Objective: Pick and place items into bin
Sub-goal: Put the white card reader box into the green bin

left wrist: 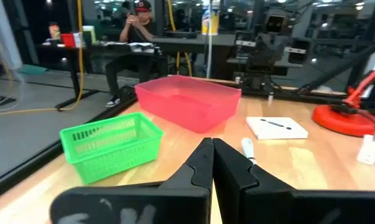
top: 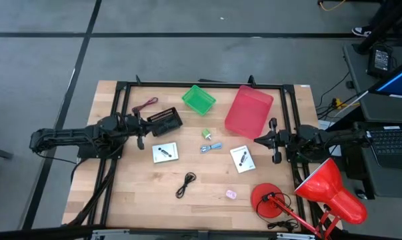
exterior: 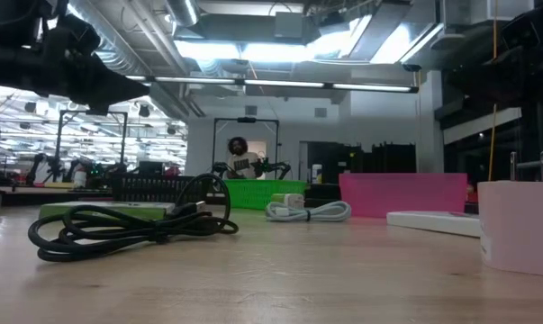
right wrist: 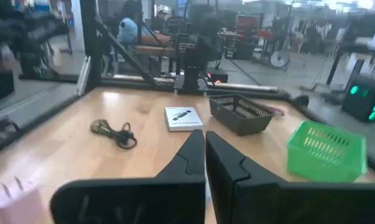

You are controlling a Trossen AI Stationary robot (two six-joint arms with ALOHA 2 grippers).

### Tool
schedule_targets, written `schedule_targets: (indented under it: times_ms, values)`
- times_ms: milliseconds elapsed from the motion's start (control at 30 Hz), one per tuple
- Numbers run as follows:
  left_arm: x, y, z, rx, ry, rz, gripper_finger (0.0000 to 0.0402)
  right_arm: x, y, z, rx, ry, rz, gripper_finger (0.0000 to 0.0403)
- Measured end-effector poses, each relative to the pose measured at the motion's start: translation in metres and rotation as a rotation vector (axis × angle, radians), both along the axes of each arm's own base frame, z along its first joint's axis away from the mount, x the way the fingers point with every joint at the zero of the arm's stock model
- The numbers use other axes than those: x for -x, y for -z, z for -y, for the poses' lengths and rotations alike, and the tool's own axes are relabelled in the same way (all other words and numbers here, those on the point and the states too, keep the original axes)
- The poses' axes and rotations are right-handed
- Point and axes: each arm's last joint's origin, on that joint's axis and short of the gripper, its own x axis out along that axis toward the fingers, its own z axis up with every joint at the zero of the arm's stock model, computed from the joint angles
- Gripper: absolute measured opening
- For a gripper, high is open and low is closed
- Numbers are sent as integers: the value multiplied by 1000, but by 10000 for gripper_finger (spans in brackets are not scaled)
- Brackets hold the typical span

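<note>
Both grippers hover shut and touch nothing. My left gripper (top: pixel 142 133) (left wrist: pixel 212 163) is at the table's left, beside a black basket (top: pixel 164 121). My right gripper (top: pixel 273 141) (right wrist: pixel 204 155) is at the right, beside the red bin (top: pixel 249 110) (left wrist: pixel 190 102). Lying flat on the table are two white cards (top: pixel 165 153) (top: pixel 242 159), a coiled black cable (top: pixel 186 184) (exterior: pixel 127 225) (right wrist: pixel 115 132), a red cable (top: pixel 145 105), a pink piece (top: pixel 231 194) (right wrist: pixel 16 199), a green piece (top: pixel 205 133) and a blue-grey piece (top: pixel 211 147).
A green basket (top: pixel 199 99) (left wrist: pixel 109 146) stands at the far side next to the red bin. A red desk lamp (top: pixel 321 193) fills the near right corner. A black frame runs along the left, far and right edges. People sit in the room beyond.
</note>
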Motion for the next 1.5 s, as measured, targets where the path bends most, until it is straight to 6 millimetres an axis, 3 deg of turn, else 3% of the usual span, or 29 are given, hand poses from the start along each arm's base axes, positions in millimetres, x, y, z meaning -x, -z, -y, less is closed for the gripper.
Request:
schedule_targets:
  times_ms: [300,600,1300,1500]
  values:
    - [-8,-3,-1,51,-12,-51,2,0,0,0,11,-1,-1,0]
    - [-18,-11,0,-23,89,21,2,0,0,0,-223,-5,-2,0]
    - [-29,-10,-1,-41,108,30,2,0,0,0,-222,-13,-4,0]
    - [-31,-18,-1,2,107,73,2,0,0,0,-221,-13,-4,0]
